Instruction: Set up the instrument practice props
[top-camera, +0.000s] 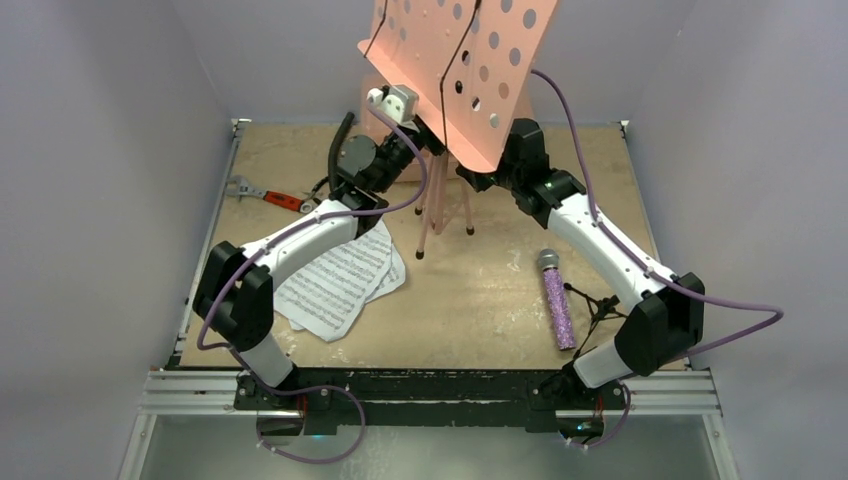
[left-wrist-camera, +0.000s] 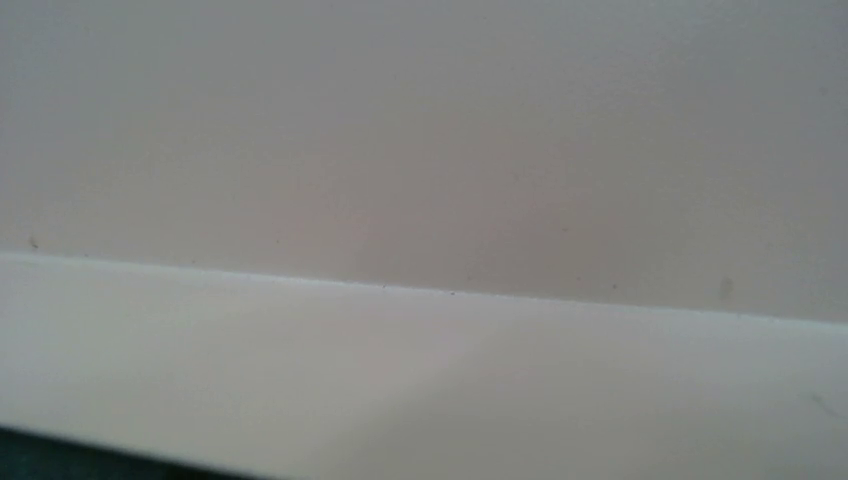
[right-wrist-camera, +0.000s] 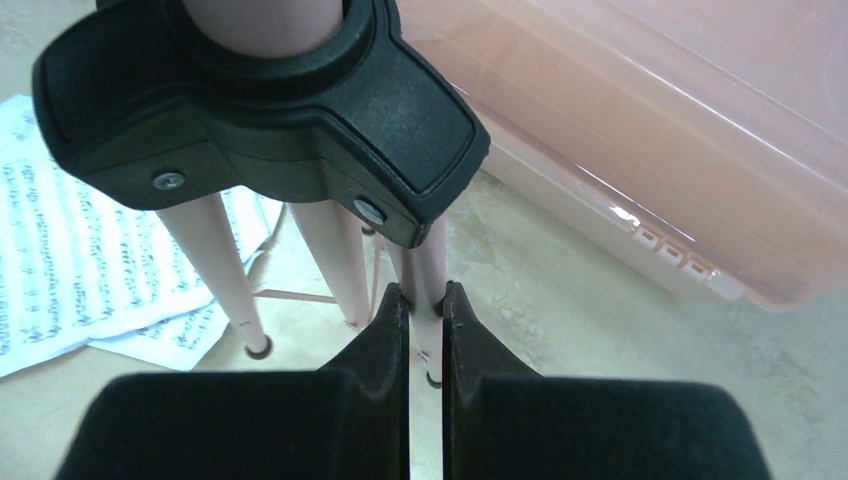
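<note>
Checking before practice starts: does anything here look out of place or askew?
The sheet-music pages lie fanned on the table, not on the music stand; the microphone lies flat beside its mic stand.

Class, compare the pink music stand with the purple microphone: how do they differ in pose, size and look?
Pose: the music stand stands upright on tripod legs; the microphone lies flat on the table.
Size: the music stand is far larger than the microphone.
Look: the music stand is pink and perforated; the microphone is glittery purple with a grey head.
Both rest on the table.
</note>
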